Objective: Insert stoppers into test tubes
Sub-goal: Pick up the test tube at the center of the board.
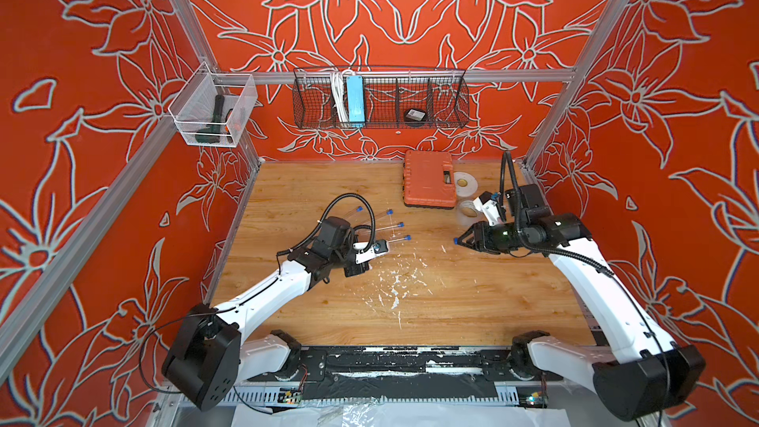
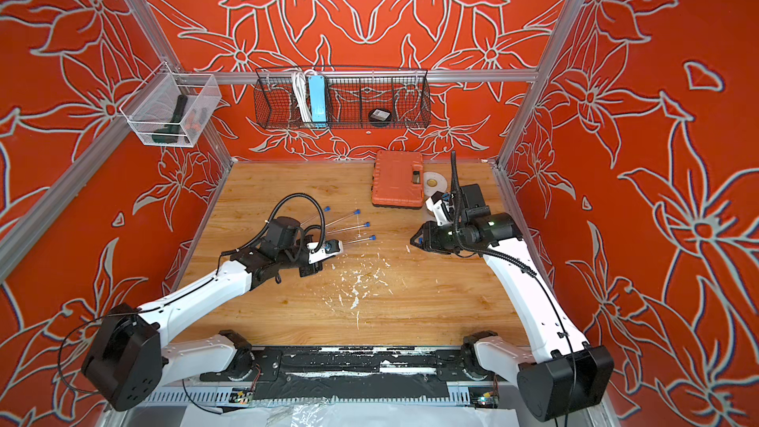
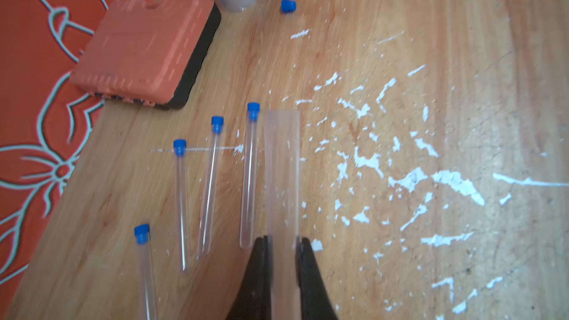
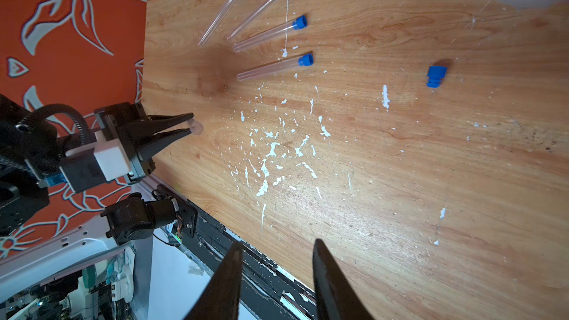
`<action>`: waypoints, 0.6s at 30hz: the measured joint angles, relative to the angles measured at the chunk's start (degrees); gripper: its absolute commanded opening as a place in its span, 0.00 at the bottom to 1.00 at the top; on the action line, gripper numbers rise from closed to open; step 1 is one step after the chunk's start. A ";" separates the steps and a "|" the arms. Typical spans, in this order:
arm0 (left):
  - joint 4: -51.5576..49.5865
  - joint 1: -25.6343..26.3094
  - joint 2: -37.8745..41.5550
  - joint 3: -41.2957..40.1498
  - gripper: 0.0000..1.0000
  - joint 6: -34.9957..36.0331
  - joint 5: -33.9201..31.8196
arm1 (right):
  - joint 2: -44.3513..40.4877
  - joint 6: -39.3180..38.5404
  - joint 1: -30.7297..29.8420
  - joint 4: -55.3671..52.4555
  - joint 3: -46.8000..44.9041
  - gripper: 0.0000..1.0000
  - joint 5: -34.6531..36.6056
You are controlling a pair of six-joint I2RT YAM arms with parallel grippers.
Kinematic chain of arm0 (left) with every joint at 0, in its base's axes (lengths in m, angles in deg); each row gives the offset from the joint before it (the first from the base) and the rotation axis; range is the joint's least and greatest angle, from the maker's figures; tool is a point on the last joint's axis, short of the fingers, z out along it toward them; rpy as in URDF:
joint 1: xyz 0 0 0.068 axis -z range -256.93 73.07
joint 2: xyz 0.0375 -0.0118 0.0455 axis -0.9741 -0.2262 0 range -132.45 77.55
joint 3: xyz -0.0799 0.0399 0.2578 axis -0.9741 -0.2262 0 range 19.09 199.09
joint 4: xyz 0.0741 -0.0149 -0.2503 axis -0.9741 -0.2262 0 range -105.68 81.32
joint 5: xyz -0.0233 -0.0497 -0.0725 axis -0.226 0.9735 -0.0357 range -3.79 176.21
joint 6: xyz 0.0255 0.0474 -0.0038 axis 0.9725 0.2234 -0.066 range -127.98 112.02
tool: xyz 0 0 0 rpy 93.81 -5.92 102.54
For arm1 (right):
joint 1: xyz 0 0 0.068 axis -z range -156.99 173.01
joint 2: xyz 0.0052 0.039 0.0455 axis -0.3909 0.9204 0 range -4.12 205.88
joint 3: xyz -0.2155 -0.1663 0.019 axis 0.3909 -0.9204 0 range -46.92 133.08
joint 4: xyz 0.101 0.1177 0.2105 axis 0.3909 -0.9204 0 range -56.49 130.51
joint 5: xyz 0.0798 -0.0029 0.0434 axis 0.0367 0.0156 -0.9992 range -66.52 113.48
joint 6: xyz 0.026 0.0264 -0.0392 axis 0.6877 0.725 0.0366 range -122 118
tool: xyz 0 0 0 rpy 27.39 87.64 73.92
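Note:
My left gripper [image 3: 281, 241] is shut on a clear test tube [image 3: 281, 173] whose far end is open, with no stopper in it. The right wrist view shows this gripper [image 4: 190, 124] low above the table's left side, the held tube [image 4: 198, 127] seen end-on. Several other test tubes [image 3: 249, 180] lie fanned out on the wood, each with a blue stopper [image 3: 253, 107] in its end; both top views show them [image 1: 394, 240] [image 2: 357, 241]. One loose blue stopper [image 4: 436, 76] [image 1: 456, 241] lies on the table just off the fingertips of my right gripper [image 1: 461, 239], which is open [image 4: 277, 242] and empty.
An orange case [image 1: 429, 184] lies at the back, with two clear tape rolls [image 1: 466, 182] beside it. White paint flecks [image 1: 396, 281] cover the table's middle. A wire basket [image 1: 380, 100] and a mesh bin [image 1: 213, 110] hang on the walls.

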 measured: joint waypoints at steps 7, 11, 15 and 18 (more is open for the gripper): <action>5.05 5.25 0.68 -1.18 0.01 -4.92 2.25 | 2.19 0.76 -4.98 0.04 4.15 0.49 -3.56; 6.69 7.19 0.68 -1.18 0.01 -6.32 3.08 | 4.59 1.92 -9.29 0.61 4.57 0.51 -4.22; 8.13 8.57 0.68 -1.18 0.01 -7.58 3.63 | 8.00 3.06 -13.38 1.60 4.57 0.52 -4.44; 9.33 9.31 0.68 -1.18 0.01 -8.61 3.93 | 10.56 3.52 -15.74 1.97 4.57 0.54 -4.44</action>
